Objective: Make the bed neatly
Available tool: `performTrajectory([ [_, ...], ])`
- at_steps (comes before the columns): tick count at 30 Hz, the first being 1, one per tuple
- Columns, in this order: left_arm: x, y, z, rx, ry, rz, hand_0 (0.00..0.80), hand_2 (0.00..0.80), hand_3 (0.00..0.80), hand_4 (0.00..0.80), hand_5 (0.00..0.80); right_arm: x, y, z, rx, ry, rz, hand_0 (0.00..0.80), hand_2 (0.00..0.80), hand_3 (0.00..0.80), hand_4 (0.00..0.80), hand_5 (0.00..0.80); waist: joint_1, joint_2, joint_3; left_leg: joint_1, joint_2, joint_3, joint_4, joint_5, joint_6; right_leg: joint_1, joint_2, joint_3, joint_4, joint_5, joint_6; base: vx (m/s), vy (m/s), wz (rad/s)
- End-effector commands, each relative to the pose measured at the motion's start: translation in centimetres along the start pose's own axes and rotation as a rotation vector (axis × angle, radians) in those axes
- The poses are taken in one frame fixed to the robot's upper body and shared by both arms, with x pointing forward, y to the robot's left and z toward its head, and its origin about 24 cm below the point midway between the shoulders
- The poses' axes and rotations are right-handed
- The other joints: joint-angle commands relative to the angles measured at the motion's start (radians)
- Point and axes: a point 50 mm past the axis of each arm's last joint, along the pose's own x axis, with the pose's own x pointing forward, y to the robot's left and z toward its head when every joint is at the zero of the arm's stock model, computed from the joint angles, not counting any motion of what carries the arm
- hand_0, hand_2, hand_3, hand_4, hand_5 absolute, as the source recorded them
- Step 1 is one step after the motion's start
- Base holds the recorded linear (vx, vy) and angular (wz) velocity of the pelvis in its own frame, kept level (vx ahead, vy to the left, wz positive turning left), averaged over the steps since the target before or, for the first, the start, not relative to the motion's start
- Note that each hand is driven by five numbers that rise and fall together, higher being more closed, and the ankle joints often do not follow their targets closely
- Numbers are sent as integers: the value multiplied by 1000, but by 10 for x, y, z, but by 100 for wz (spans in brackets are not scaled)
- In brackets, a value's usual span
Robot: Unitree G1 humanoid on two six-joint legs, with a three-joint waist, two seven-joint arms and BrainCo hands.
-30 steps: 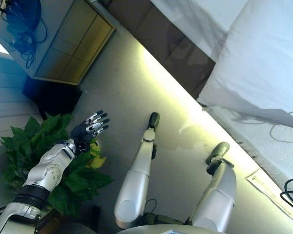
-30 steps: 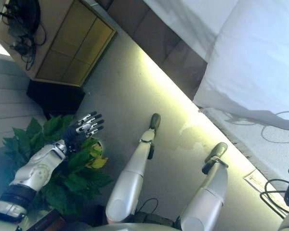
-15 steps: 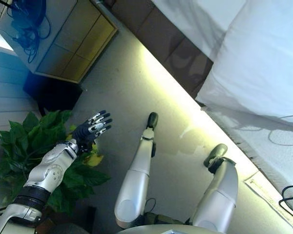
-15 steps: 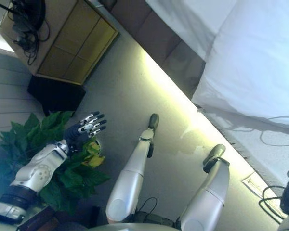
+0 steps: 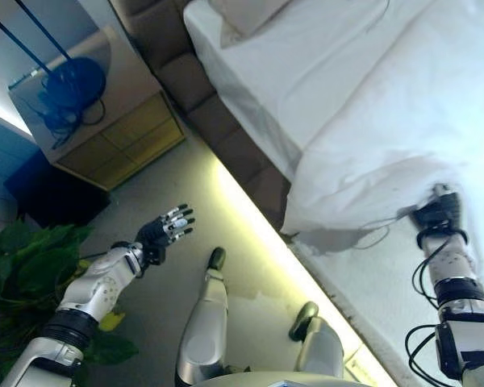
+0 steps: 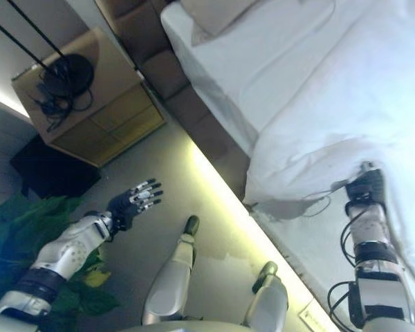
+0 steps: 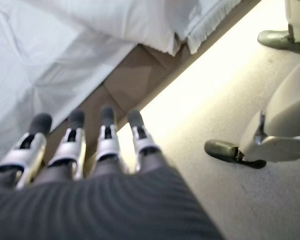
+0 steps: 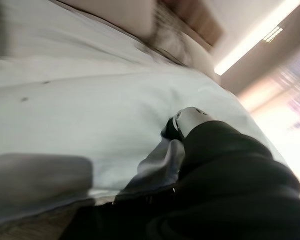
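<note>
As the robot stood at the bedside, the scene ran from largest item to smallest.

Bed: the bed (image 5: pixel 250 169) lay across the upper right of the head views, its brown upholstered frame showing along the near side above a lit strip at floor level.
Sheet: a white fitted sheet (image 5: pixel 306 72) covered the mattress up toward the head end.
Duvet: the white duvet (image 5: pixel 387 153) lay rumpled over the near part of the bed, its edge hanging down over the frame and puckered where the right arm met it.
Pillow: a pale pillow (image 6: pixel 214 12) sat at the head end, only partly in view.
Nightstand: a wooden nightstand (image 5: pixel 113 121) stood beside the head of the bed.
Plant: a leafy plant (image 5: pixel 20 274) stood on the floor behind the left arm.
Right robot hand: the right robot hand (image 5: pixel 437 211) was at the duvet edge with cloth bunched against it; the fingers were clenched on the fabric.
Left robot hand: the left robot hand (image 5: pixel 168 228) was held out over the floor, well apart from the bed, fingers straight and spread, holding nothing.
Step in hand (judged): holding and pulling the duvet edge, with smoothing not yet done.
Next move (judged): a further pull to draw the duvet flat and square; the left robot hand would likely need to join at the edge.
</note>
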Motion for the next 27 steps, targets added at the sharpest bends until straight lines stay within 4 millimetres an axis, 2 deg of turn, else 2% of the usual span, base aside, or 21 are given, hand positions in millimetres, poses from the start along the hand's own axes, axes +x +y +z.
performTrajectory([
  [1, 21, -19, -10, 38, 47, -40, 0, 0, 0, 0, 0, 0, 25, -2, -77, 3, 98, 800, 800, 800, 800, 800, 31, -17, -79, 157, 56, -1, -96, -43, 28, 33, -19, 13, -181, 258, 29, 178, 77, 10],
  [8, 51, -56, -54, -11, 236, -93, 0, 0, 0, 0, 0, -9, 51, -60, -193, 162, 132, 800, 800, 800, 800, 800, -14, -22, -192, 315, 81, 41, -222, -14, 28, 157, 7, 8, -248, 244, 31, 184, 110, -1],
  [10, 54, -65, -66, -70, 283, -96, 0, 0, 0, 0, 0, -15, 56, -78, -231, 207, 148, 800, 800, 800, 800, 800, -26, -19, -218, 350, 93, 59, -228, -17, 25, 177, 8, 15, -253, 236, 33, 189, 112, -7],
  [14, 55, -84, -100, -324, 380, -55, 0, 0, 0, 0, 0, -34, 77, -124, -377, 342, 233, 800, 800, 800, 800, 800, -56, -5, -270, 434, 113, 121, -249, -23, 25, 236, 14, 32, -279, 219, 25, 172, 117, -19],
  [17, 55, -94, -114, -424, 423, -49, 0, 0, 0, 0, 0, -47, 93, -151, -451, 416, 306, 800, 800, 800, 800, 800, -68, -6, -295, 467, 120, 152, -267, -20, 25, 265, 17, 34, -299, 218, 18, 93, 61, -26],
  [20, 56, -108, -121, -532, 472, -80, 0, 0, 0, 0, 0, -57, 106, -168, -497, 453, 355, 800, 800, 800, 800, 800, -74, -8, -307, 479, 124, 168, -263, -19, 25, 279, 15, 33, -299, 214, 11, 47, 42, -13],
  [27, 42, -134, -145, -779, 640, -163, 0, 0, 0, 0, 0, -64, 119, -180, -505, 476, 371, 800, 800, 800, 800, 800, -74, -7, -315, 483, 130, 185, -242, -20, 25, 298, 15, 35, -303, 210, -3, 26, 23, -4],
])
